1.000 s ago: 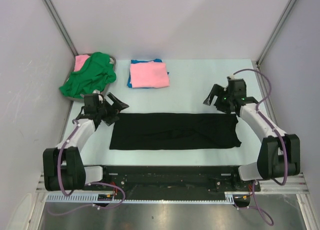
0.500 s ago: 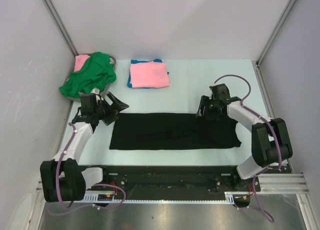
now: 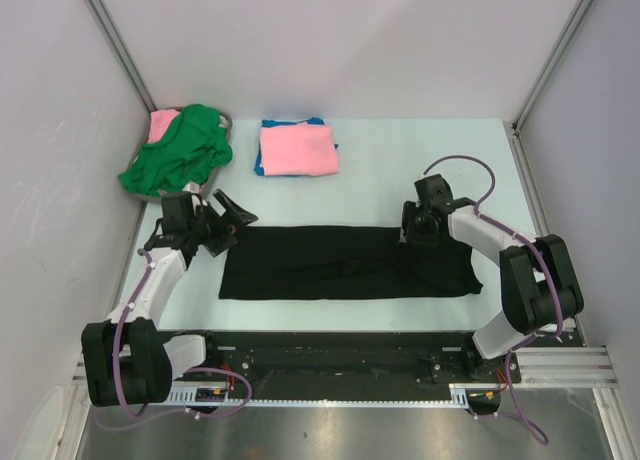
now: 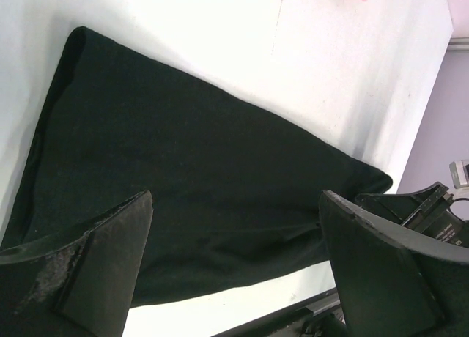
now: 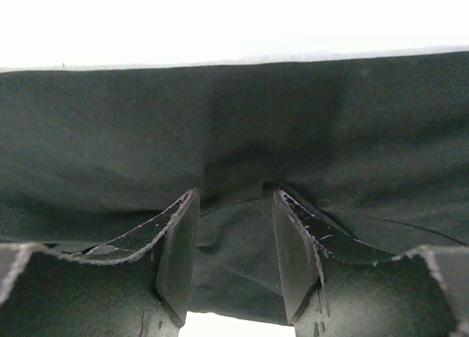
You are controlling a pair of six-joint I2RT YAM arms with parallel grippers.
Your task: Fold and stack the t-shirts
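Note:
The large black t-shirt [image 3: 350, 263] lies flat as a long band across the near middle of the table. My right gripper [image 3: 412, 230] is pressed down on its right part. In the right wrist view its jaws [image 5: 236, 198] stand half apart, with a ridge of black cloth [image 5: 146, 117] puckered between the fingers. My left gripper [image 3: 230, 225] hovers wide open just off the shirt's left end. The left wrist view shows the black cloth [image 4: 183, 154] beyond that gripper [image 4: 234, 201], nothing between the fingers. A folded pink t-shirt [image 3: 297, 148] rests on a blue one [image 3: 261, 166].
A crumpled green t-shirt [image 3: 180, 150] and another pink one [image 3: 162, 122] are heaped at the back left, over a grey rim [image 3: 229, 130]. Walls close in on the left and right. The metal base rail [image 3: 340, 352] runs along the near edge.
The right arm swung in from the right and came down onto the black shirt's right part, its jaws narrowing around cloth. The left arm barely moved and stayed open.

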